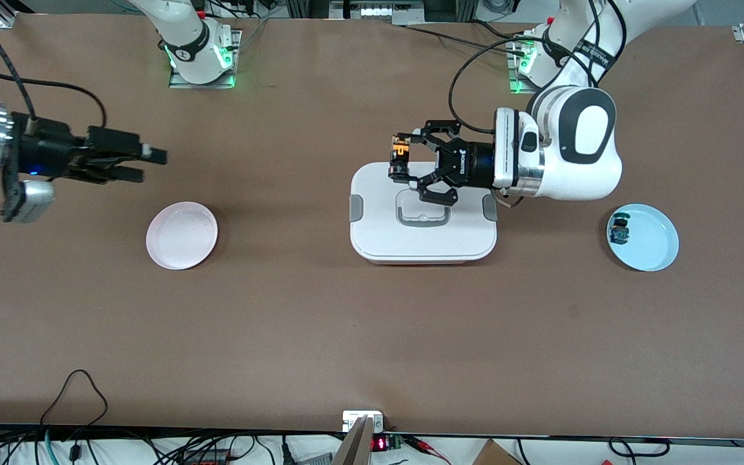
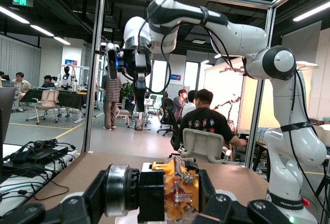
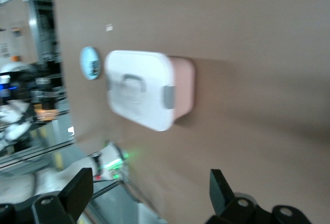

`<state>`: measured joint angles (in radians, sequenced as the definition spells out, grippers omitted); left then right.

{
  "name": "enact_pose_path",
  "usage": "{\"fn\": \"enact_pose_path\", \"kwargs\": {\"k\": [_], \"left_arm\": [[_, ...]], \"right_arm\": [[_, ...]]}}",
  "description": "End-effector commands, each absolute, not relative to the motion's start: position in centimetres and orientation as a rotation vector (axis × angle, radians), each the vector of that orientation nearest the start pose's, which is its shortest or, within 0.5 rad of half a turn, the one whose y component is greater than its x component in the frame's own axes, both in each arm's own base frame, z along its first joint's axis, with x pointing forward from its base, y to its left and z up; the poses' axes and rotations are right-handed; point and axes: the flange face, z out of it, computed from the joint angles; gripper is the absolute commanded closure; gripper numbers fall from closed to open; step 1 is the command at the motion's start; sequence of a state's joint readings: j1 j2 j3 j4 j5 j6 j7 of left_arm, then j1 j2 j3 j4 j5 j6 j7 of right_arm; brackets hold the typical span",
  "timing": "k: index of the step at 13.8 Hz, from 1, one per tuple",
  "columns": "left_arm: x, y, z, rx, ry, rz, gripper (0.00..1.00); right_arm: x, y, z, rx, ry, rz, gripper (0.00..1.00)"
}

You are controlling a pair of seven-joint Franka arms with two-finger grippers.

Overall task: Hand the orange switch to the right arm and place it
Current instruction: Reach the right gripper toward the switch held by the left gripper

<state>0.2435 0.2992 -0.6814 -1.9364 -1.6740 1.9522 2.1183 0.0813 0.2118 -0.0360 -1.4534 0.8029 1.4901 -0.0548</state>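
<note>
Two claws: left claw (image 1: pixel 409 169) clamps orange switch (image 1: pixel 400 157) above lunch box (image 1: pixel 423 242); right claw (image 1: pixel 146 164) open, arm cropped.

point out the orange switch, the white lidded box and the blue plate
orange switch (image 1: pixel 400 157), front view, on its orange face, held in the left pincer (image 1: pixel 411 169)
white lidded box (image 1: pixel 382 232), front view, on bare lid
blue plate (image 1: pixel 659 242), front view, on bare inside
</note>
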Motion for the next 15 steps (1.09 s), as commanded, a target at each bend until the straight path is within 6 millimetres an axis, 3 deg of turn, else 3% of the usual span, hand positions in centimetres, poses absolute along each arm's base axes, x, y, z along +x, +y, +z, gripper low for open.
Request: {"fn": "enact_pose_path", "kwargs": {"k": [1,4,5,6,10,15], "left_arm": [[53.9,-29.3,42.4,1.219,-1.09,1.131,1.0],[53.9,-29.3,42.5,1.218,-1.079,1.137,1.0],[53.8,-29.4,42.6,1.215,-1.08,1.135,1.0],[53.8,-29.5,42.5,1.214,-1.076,1.134,1.0],[54.0,-29.5,42.8,1.212,-1.051,1.149,1.0],[54.0,-29.5,42.8,1.212,-1.047,1.151,1.0]], "right_arm": [[60.9,16.4,57.2,-2.183,-0.084,0.248,0.0],[62.1,21.0,53.5,-1.95,0.056,0.303,0.0],[61.8,23.1,51.4,-1.911,0.127,0.285,0.0],[61.4,24.7,50.7,-1.874,0.153,0.283,0.0],[59.5,29.9,47.9,-1.746,0.219,0.361,0.0],[57.6,35.4,47.0,-1.7,0.253,0.366,0.0]]}}
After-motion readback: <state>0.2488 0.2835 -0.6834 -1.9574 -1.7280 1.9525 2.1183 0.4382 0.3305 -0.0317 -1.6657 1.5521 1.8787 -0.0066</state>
